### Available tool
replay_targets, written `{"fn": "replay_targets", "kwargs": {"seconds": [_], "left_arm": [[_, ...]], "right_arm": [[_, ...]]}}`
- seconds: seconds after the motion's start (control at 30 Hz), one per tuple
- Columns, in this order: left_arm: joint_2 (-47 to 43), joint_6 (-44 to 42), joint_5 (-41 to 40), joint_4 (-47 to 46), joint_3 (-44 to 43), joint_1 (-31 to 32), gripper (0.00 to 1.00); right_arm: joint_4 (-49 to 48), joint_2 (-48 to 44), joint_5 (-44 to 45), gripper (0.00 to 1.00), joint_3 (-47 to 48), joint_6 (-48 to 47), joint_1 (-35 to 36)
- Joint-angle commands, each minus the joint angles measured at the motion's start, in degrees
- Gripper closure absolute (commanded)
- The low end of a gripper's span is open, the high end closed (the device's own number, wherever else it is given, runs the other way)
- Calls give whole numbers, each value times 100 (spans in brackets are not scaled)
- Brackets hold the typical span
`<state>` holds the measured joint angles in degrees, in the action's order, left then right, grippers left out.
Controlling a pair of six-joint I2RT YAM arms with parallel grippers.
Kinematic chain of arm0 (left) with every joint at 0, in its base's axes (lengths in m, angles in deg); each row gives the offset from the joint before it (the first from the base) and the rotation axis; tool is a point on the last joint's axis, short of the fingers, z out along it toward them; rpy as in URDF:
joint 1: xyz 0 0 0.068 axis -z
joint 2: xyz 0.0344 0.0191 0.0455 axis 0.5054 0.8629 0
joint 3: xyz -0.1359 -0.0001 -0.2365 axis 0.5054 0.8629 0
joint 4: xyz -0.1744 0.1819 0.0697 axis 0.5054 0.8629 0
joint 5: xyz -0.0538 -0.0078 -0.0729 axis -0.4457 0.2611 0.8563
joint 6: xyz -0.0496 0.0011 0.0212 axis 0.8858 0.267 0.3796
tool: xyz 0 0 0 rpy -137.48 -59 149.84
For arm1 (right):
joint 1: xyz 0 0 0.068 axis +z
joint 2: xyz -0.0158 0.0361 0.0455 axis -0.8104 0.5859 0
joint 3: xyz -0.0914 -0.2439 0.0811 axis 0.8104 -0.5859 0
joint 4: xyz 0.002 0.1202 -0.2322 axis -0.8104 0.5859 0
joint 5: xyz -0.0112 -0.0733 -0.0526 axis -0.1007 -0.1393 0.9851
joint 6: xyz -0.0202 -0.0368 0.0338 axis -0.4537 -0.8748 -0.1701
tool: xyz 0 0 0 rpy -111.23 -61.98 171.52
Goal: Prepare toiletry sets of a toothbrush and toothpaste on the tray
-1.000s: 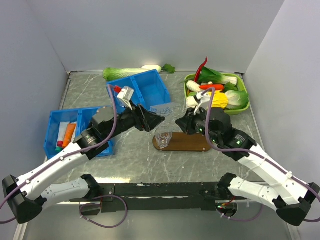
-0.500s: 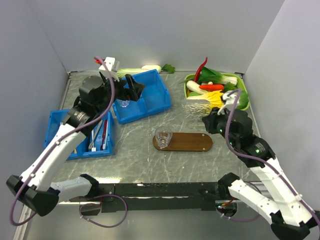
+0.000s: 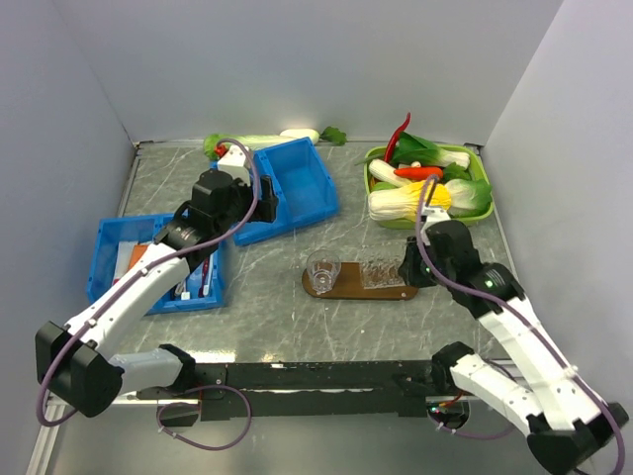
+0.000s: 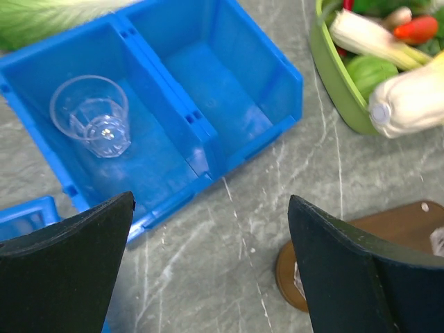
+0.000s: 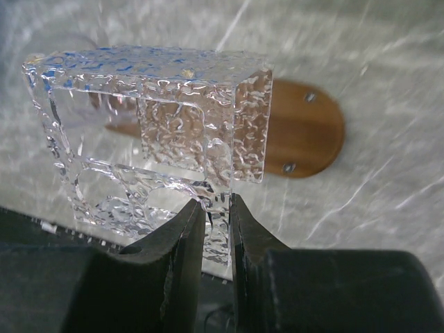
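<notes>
A round clear cup [image 3: 322,269] stands on the left end of the dark-brown tray [image 3: 348,290]. My right gripper [image 3: 406,269] is shut on the wall of a clear, textured, square-sided cup [image 3: 380,271] and holds it over the tray's middle. In the right wrist view the fingers [image 5: 216,205] pinch that cup [image 5: 149,118] above the tray [image 5: 305,132]. My left gripper [image 3: 242,203] is open and empty above the near edge of a two-part blue bin [image 3: 297,183]. Its wrist view [image 4: 210,208] shows another clear cup [image 4: 90,116] in that bin and the tray's end [image 4: 409,229].
A blue bin [image 3: 111,240] at the left holds brushes [image 3: 193,275] and tubes [image 3: 131,263]. A green tray of toy vegetables [image 3: 480,213] stands at the back right. A cabbage [image 3: 247,143] lies by the back wall.
My right gripper has come back over the tray holding the square clear cup. My left gripper has moved away from the tray to the two-part blue bin and is open.
</notes>
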<state>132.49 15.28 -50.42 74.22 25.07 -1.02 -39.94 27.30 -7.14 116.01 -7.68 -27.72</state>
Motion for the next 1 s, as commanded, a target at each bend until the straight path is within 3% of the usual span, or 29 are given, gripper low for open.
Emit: {"fn": "replay_targets", "kwargs": {"seconds": [0.0,0.27,0.97], "left_arm": [[-346,-83,-440,-505,110,-8,4],[-505,-66,-467,-532,147,-8,3],[-479,-109,-484,-506,138,-16,3]], "right_arm": [[-54,489,-742,100,29,120,-215],[-194,1184,-1042,100,64,243,-356],[-660,1826,-1050,100,-226,516,-470]]}}
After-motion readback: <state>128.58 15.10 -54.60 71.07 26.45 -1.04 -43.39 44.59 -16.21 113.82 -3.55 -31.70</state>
